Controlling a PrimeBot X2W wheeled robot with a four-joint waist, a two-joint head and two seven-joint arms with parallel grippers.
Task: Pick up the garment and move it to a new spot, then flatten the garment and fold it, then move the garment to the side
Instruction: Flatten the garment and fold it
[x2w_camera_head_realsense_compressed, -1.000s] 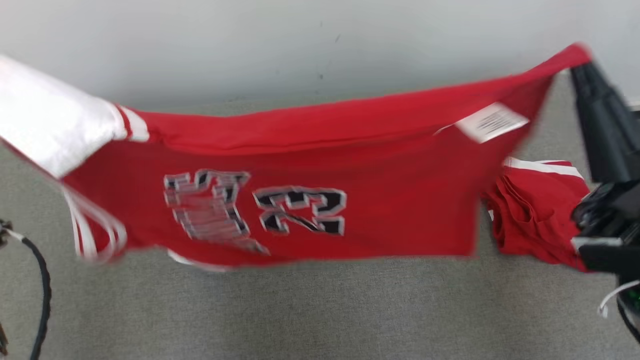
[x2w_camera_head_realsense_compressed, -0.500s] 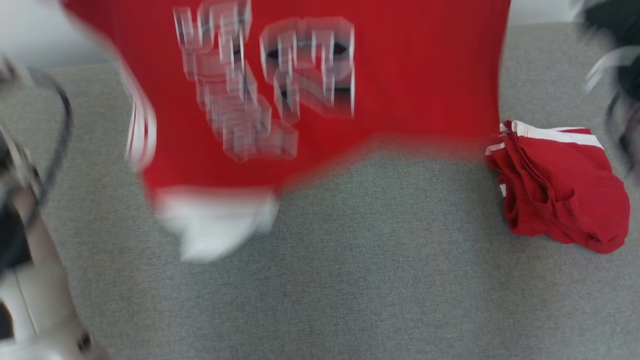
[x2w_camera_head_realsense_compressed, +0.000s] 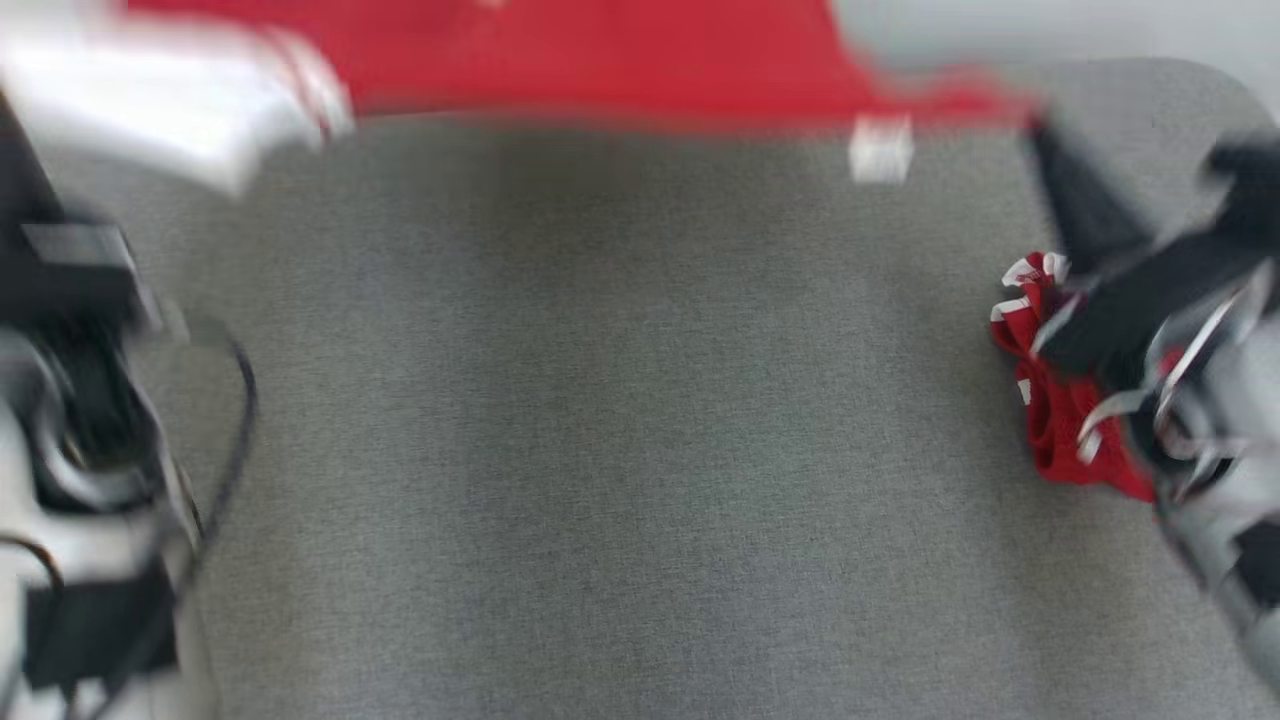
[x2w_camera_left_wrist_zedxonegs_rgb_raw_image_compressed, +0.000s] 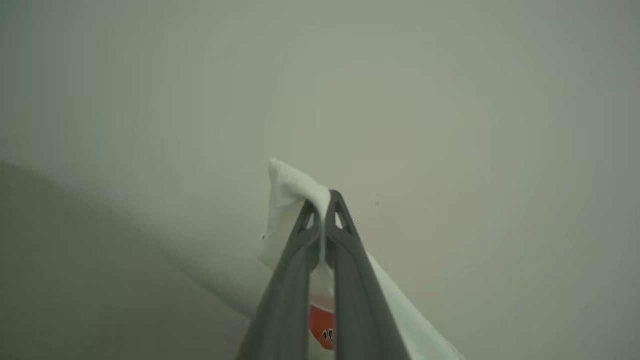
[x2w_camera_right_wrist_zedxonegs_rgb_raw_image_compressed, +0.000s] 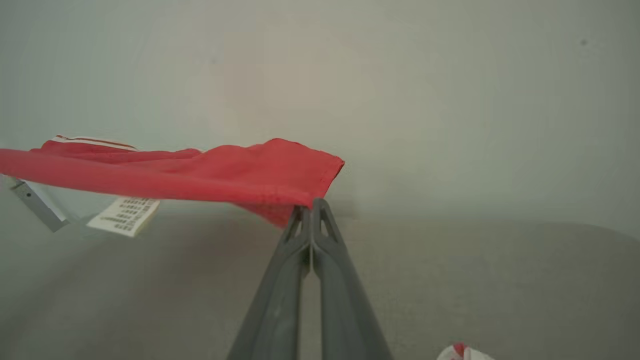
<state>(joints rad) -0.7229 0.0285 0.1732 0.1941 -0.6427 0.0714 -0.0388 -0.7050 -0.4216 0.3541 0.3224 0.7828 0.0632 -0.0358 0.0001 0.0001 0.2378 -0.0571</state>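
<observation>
The garment (x2w_camera_head_realsense_compressed: 600, 60), a red jersey with a white sleeve (x2w_camera_head_realsense_compressed: 150, 100), hangs stretched across the top of the blurred head view, above the far edge of the grey table (x2w_camera_head_realsense_compressed: 600, 400). My left gripper (x2w_camera_left_wrist_zedxonegs_rgb_raw_image_compressed: 325, 200) is shut on the white sleeve's edge (x2w_camera_left_wrist_zedxonegs_rgb_raw_image_compressed: 290, 185). My right gripper (x2w_camera_right_wrist_zedxonegs_rgb_raw_image_compressed: 311, 205) is shut on a red corner of the garment (x2w_camera_right_wrist_zedxonegs_rgb_raw_image_compressed: 225, 170), and in the head view it (x2w_camera_head_realsense_compressed: 1035, 130) shows at the upper right. A white label (x2w_camera_right_wrist_zedxonegs_rgb_raw_image_compressed: 122, 215) dangles under the red cloth.
A second red garment with white trim (x2w_camera_head_realsense_compressed: 1050, 420) lies bunched at the table's right side, partly behind my right arm (x2w_camera_head_realsense_compressed: 1150, 300). My left arm and its cable (x2w_camera_head_realsense_compressed: 80, 400) fill the left edge. A pale wall (x2w_camera_right_wrist_zedxonegs_rgb_raw_image_compressed: 450, 100) stands behind the table.
The head view has shifted and blurred. The garment, hanging low with its numbers facing me a second ago, now sits high and far along the top. Both grips are unchanged.
</observation>
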